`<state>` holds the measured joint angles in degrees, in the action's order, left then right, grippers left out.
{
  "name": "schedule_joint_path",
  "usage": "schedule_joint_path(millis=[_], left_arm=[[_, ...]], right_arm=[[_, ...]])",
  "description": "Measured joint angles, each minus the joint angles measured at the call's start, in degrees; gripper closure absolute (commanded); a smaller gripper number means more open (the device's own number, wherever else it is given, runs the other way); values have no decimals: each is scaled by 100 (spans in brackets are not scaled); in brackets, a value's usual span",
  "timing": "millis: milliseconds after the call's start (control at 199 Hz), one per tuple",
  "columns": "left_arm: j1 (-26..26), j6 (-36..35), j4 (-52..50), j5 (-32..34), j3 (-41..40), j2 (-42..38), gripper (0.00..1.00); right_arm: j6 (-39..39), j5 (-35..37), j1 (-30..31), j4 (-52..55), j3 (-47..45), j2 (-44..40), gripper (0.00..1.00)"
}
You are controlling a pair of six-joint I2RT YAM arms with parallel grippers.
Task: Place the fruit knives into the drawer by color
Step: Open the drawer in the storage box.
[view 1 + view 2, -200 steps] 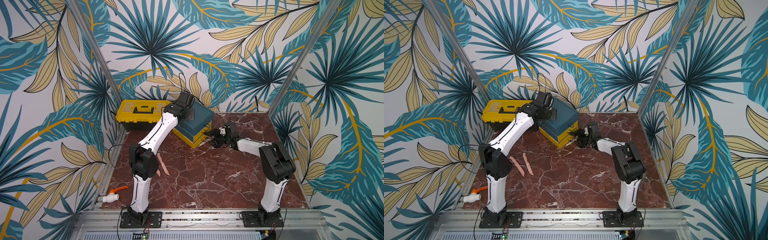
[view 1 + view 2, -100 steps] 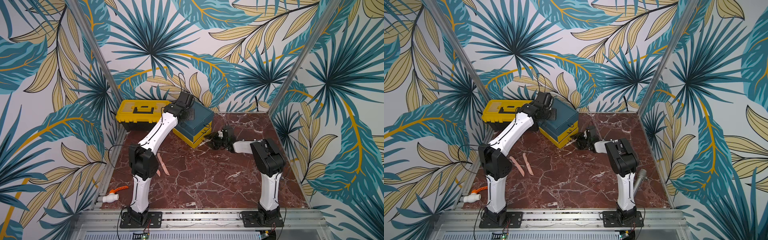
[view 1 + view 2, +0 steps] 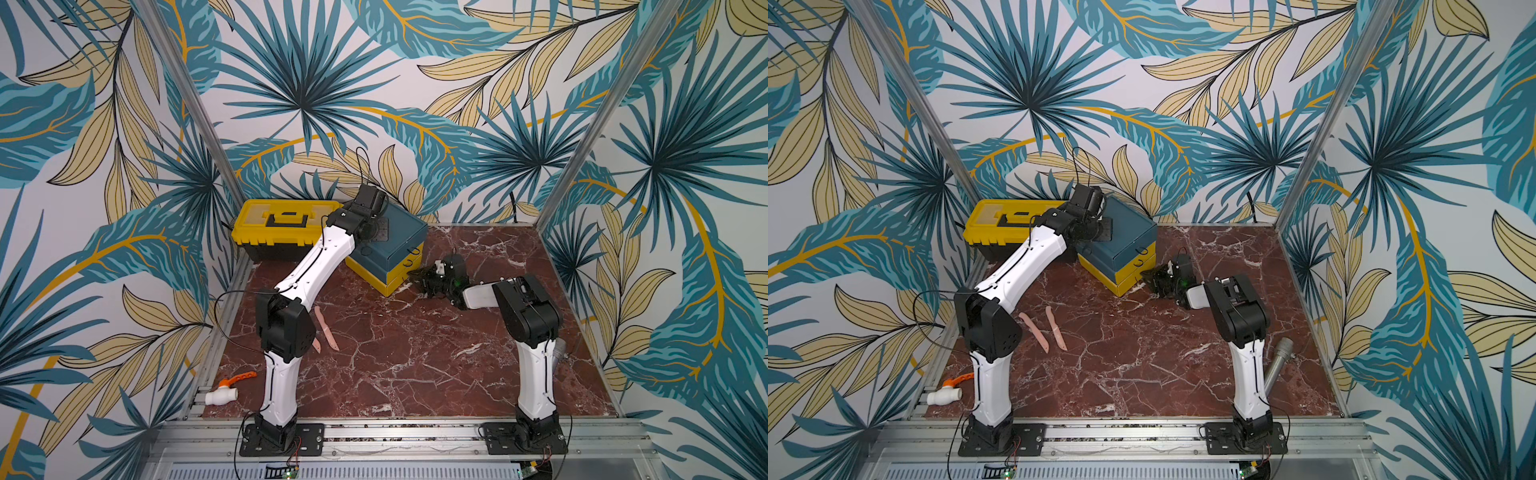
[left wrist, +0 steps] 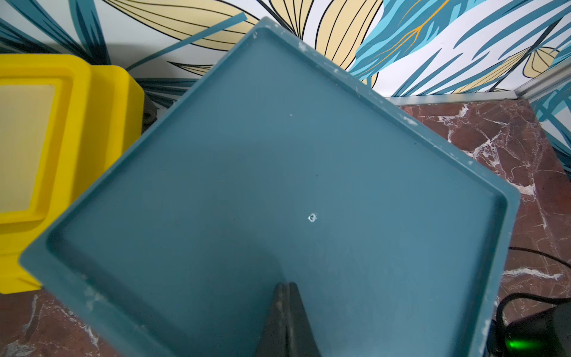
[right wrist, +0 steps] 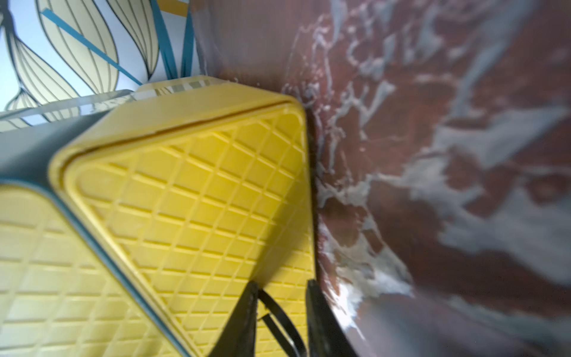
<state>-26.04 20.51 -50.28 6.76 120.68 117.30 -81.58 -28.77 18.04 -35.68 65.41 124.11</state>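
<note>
The drawer [image 3: 401,239] is a small chest with a teal top and yellow fronts, standing at the back of the table in both top views [image 3: 1129,232]. My left gripper [image 4: 285,285] is shut, with its tip pressed on the chest's teal top [image 4: 278,154]. My right gripper [image 5: 281,286] is low at the bottom yellow drawer front [image 5: 200,191]. Its fingers stand narrowly apart on either side of the black loop pull [image 5: 275,306]. Two pink fruit knives [image 3: 1056,328] [image 3: 1034,332] lie on the table beside the left arm. No other knives are in view.
A yellow-and-black toolbox [image 3: 282,224] stands left of the chest against the back wall. A white valve with an orange handle [image 3: 222,395] lies at the front left edge. A grey cylinder [image 3: 1278,361] lies behind the right arm's base.
The right arm's elbow has swung in, and its gripper has come up to the bottom drawer's pull while its fingers narrowed. The left arm has not moved.
</note>
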Motion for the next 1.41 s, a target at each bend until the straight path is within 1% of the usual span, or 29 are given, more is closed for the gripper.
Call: schedule_joint_path(millis=[90,251,321,613,899,1230,1406], left_arm=[[0,37,17,-11,-26,-17,100],[0,96,48,-15,-59,-31,100],[0,107,63,-15,-74,-35,100],[0,184,85,-22,-92,-42,100],[0,186,157,-44,-278,-166,100],[0,186,264,-81,-579,-367,100],[0,184,317,-87,-636,-396,100]], right_arm=[[-11,-7,0,-55,0,2,82],[-28,-44,0,-103,0,2,83],[-20,-57,0,-120,0,2,88],[28,-133,-7,-214,-2,2,100],[208,-155,-13,-282,-280,-186,100],[503,-170,-92,59,-1388,-1137,100],[728,-175,-214,411,-1856,-1637,100]])
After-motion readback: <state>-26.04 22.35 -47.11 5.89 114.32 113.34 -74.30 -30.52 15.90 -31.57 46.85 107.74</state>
